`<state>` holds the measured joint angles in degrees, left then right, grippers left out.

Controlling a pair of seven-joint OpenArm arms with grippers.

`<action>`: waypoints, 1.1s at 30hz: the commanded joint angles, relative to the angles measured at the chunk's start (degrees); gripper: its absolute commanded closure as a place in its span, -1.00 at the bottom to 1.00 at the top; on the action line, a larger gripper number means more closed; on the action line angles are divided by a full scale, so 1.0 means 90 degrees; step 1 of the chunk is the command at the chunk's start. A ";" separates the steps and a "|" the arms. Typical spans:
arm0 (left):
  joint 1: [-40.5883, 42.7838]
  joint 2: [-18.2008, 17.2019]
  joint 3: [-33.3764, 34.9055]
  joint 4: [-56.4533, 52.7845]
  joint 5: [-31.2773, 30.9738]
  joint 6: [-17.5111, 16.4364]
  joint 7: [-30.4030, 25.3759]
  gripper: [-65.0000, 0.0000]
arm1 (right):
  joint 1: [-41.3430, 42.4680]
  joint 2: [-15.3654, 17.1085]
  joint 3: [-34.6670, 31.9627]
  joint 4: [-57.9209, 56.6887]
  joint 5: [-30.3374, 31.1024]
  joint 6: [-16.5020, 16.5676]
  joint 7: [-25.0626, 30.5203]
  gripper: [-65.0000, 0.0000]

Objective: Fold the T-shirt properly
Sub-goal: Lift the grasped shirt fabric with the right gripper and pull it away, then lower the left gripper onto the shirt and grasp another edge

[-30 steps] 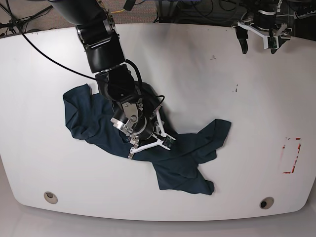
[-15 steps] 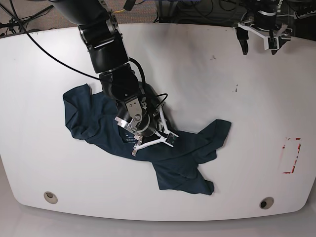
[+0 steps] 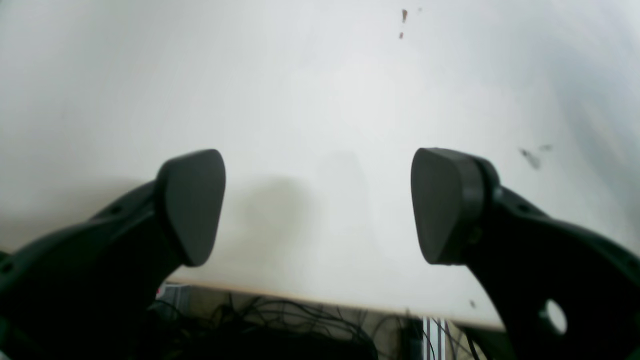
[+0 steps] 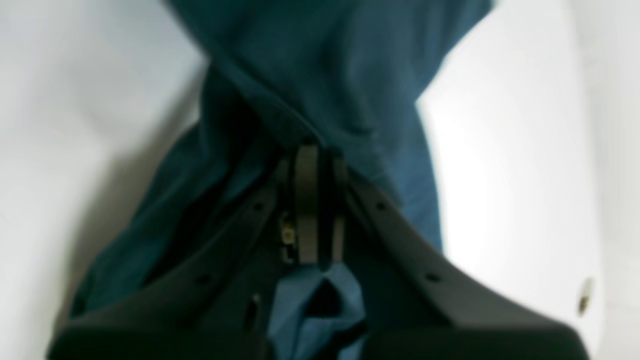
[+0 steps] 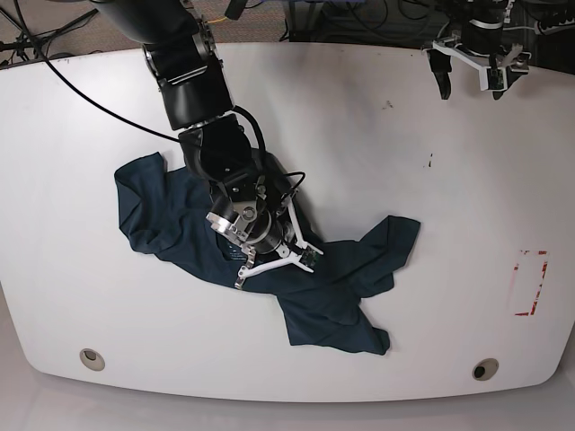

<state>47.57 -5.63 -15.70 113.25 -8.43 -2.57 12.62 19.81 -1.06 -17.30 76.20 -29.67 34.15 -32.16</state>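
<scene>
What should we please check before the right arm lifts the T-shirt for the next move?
1. Right gripper shut on the T-shirt: ok; cloth is bunched between the closed fingers.
2. How many layers are pinched: cannot tell; the wrist view is blurred.
3. Left gripper open and empty: ok; only bare table shows between its fingers.
4. Left arm clear of the cloth: ok; it sits at the far table edge in the base view.
5. T-shirt spread flat: not ok; it lies crumpled and twisted.

A white table (image 5: 377,144) stands over carpet (image 5: 99,31) strewn with dark cables (image 5: 27,40).
</scene>
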 commanded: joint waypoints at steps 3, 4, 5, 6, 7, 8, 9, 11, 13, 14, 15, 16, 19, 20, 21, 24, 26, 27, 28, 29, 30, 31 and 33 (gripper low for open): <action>-0.0084 -0.0044 0.0099 0.0100 0.0023 0.0007 -0.0147 -0.70 | 0.0040 -0.0034 0.0013 0.0856 0.0029 -0.0039 -0.0153 1.00; -0.0123 -0.0054 0.0177 0.0100 0.0023 0.0007 -0.0138 -0.70 | 0.0031 -0.0024 0.0013 0.0974 0.0029 -0.0039 -0.0202 1.00; -0.0162 -0.0063 0.0285 0.0100 0.0023 0.0007 -0.0138 -0.70 | 0.0021 -0.0014 0.0013 0.1149 0.0029 -0.0039 -0.0290 1.00; -0.0201 -0.0093 0.0382 0.0100 0.0033 0.0007 -0.0138 -0.71 | 0.0021 -0.0004 0.0022 0.1276 0.0029 -0.0039 -0.0338 1.00; -0.0231 -0.0151 0.0480 0.0100 0.0033 0.0007 -0.0138 -0.71 | 0.0021 0.0005 0.0022 0.1374 0.0029 -0.0039 -0.0368 1.00; -0.0289 -0.0210 0.0607 0.0100 0.0033 0.0007 -0.0138 -0.71 | 0.0021 0.0015 0.0032 0.1491 0.0029 -0.0039 -0.0417 1.00; -0.0368 -0.0278 0.0753 0.0100 0.0033 0.0007 -0.0138 -0.71 | 0.0021 0.0015 0.0032 0.1609 0.0029 -0.0039 -0.0475 1.00; -0.0514 -0.0395 0.1037 0.0100 0.0033 0.0007 -0.0128 -0.71 | 0.0060 0.0025 0.0032 0.1833 0.0029 -0.0039 -0.0583 1.00; -0.0690 -0.0483 0.1310 0.0100 0.0023 0.0007 0.0068 -0.71 | 0.0079 0.0035 0.0042 0.2087 0.0020 -0.0039 -0.0671 1.00; -0.0827 -0.0503 0.1457 0.0100 0.0023 0.0017 0.0263 -0.70 | 0.0089 0.0045 0.0042 0.2292 0.0010 -0.0039 -0.0719 1.00; -0.0993 -0.0503 0.1564 0.0100 0.0023 0.0017 0.0468 -0.69 | 0.0128 0.0123 0.0042 0.2507 0.0000 -0.0039 -0.0778 1.00; -0.1120 -0.0503 0.1623 0.0100 0.0023 0.0017 0.0595 -0.69 | 0.0157 0.0181 0.0042 0.2634 -0.0019 -0.0039 -0.0827 1.00; -0.1647 -0.0474 0.1760 0.0100 0.0013 0.0017 0.1181 -0.69 | 0.0294 0.0250 0.0042 0.3005 -0.0166 -0.0029 -0.0973 1.00; -0.1764 -0.0474 0.1789 0.0100 0.0003 0.0017 0.1328 -0.69 | 0.0324 0.0250 0.0042 0.3113 -0.0205 -0.0010 -0.0993 1.00; -0.1901 -0.0474 0.1799 0.0100 -0.0006 0.0017 0.1494 -0.69 | 0.0353 0.0259 0.0042 0.3269 -0.0273 -0.0010 -0.1003 1.00; -0.2292 -0.0474 0.1906 0.0110 -0.0016 0.0007 0.1836 -0.69 | 0.0490 0.0269 0.0042 0.3640 -0.0498 0.0010 -0.1003 1.00; -0.2497 -0.0474 0.1984 0.0110 -0.0016 0.0007 0.1992 -0.69 | 0.0578 0.0279 0.0042 0.3885 -0.0664 0.0010 -0.1012 1.00; -0.2585 -0.0474 0.2023 0.0110 -0.0016 0.0007 0.2060 -0.69 | 0.0626 0.0279 0.0042 0.4041 -0.0772 0.0010 -0.1012 1.00; -0.2653 -0.0474 0.2082 0.0110 -0.0016 -0.0003 0.2109 -0.69 | 0.0675 0.0279 0.0042 0.4168 -0.0869 0.0010 -0.1012 1.00; -0.2722 -0.0483 0.2131 0.0110 -0.0016 -0.0003 0.2138 -0.69 | 0.0724 0.0279 0.0042 0.4275 -0.0967 0.0010 -0.1012 1.00; -0.2800 -0.0493 0.2180 0.0100 -0.0016 -0.0032 0.2148 -0.70 | 0.0783 0.0279 0.0042 0.4334 -0.1065 0.0020 -0.1012 1.00; -0.2917 -0.0503 0.2248 0.0090 -0.0006 -0.0140 0.2148 -0.70 | 0.0880 0.0279 0.0032 0.4373 -0.1192 0.0020 -0.1003 1.00; -0.3112 -0.0503 0.2336 0.0090 0.0023 -0.0354 0.2148 -0.70 | 0.1056 0.0279 0.0022 0.4392 -0.1367 0.0020 -0.0993 1.00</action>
<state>20.86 -9.93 4.86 113.03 -8.45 -4.40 33.41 26.81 1.63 -17.23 114.67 -40.36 35.00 -42.11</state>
